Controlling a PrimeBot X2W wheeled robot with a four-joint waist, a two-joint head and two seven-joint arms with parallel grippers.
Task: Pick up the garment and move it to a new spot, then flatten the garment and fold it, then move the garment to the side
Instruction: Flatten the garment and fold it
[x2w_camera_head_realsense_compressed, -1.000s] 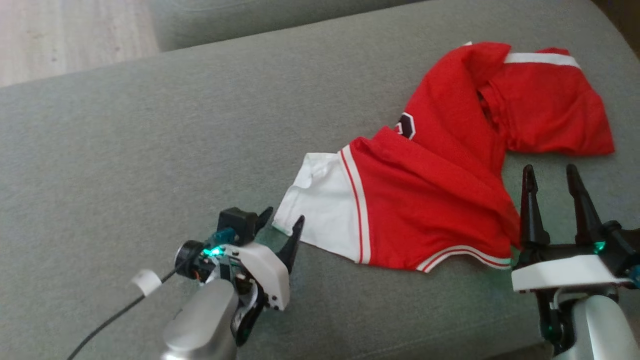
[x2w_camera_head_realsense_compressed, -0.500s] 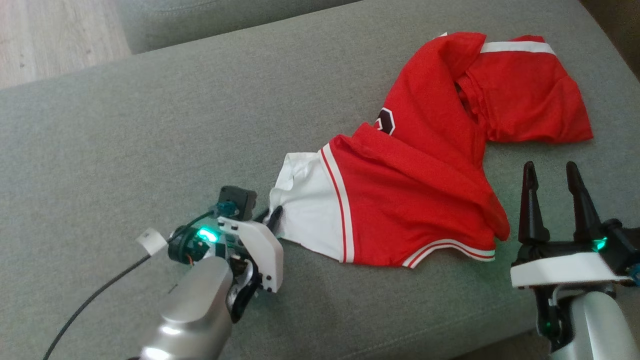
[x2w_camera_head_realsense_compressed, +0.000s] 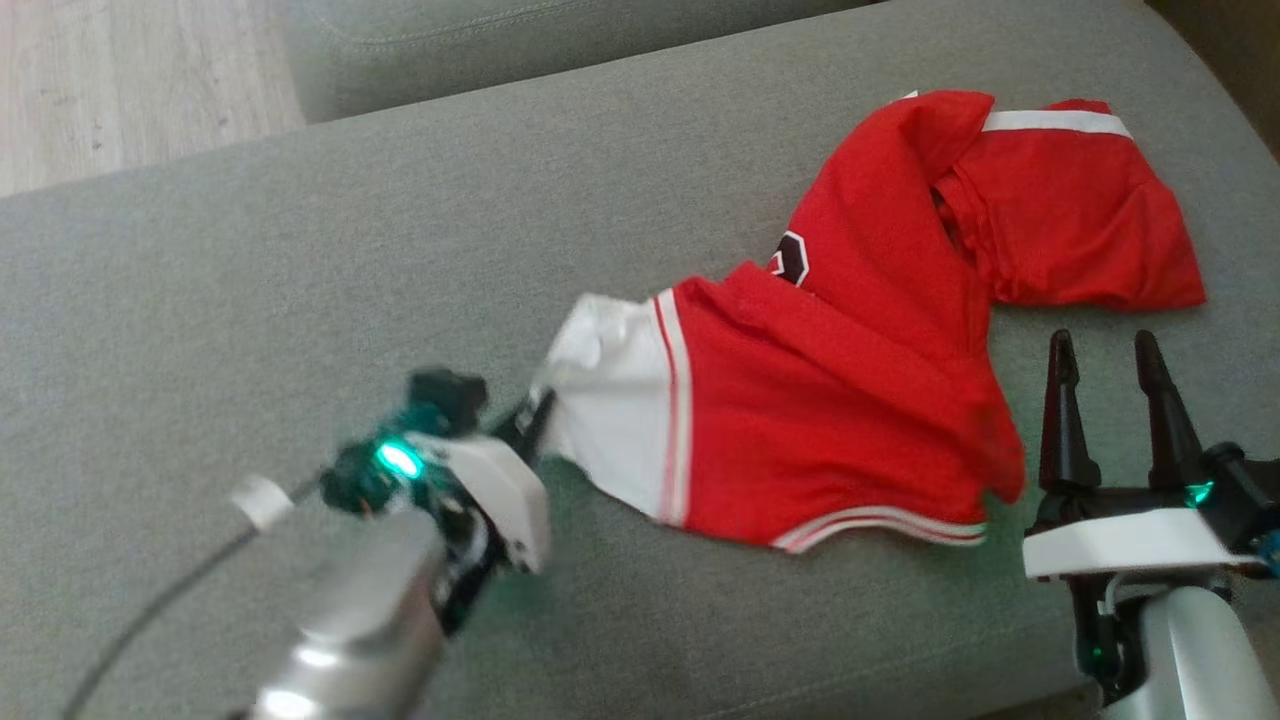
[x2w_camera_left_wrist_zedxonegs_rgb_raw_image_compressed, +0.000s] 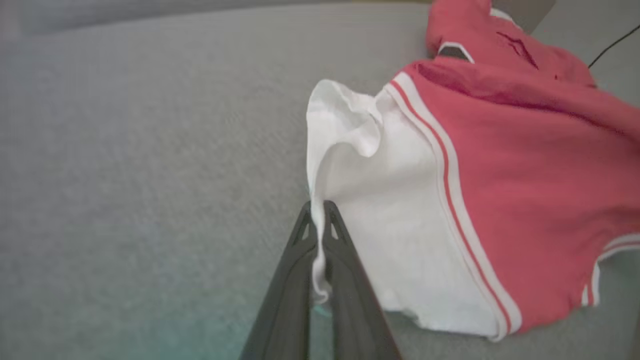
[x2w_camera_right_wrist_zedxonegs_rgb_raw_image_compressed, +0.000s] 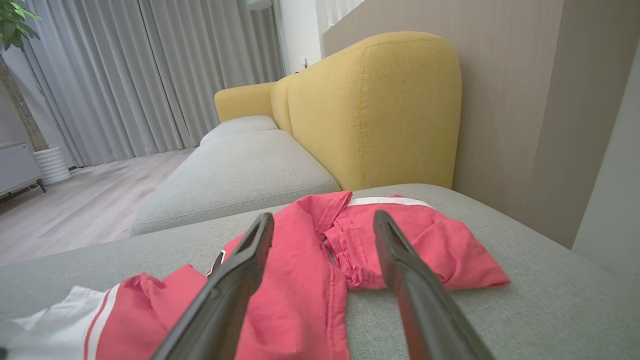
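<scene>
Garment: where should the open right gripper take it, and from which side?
Probably the striped hem corner of the garment, coming in low from the robot's right. That edge lies loose nearest the right gripper, opposite the white panel pinched by the left gripper.

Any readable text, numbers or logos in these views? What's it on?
No text reads in full.
Dark white-edged mark on the red garment: mostly hidden by a fold, maybe a number or an emblem, unreadable.
White tag at the lower left of the head view: blurred, nothing legible.
</scene>
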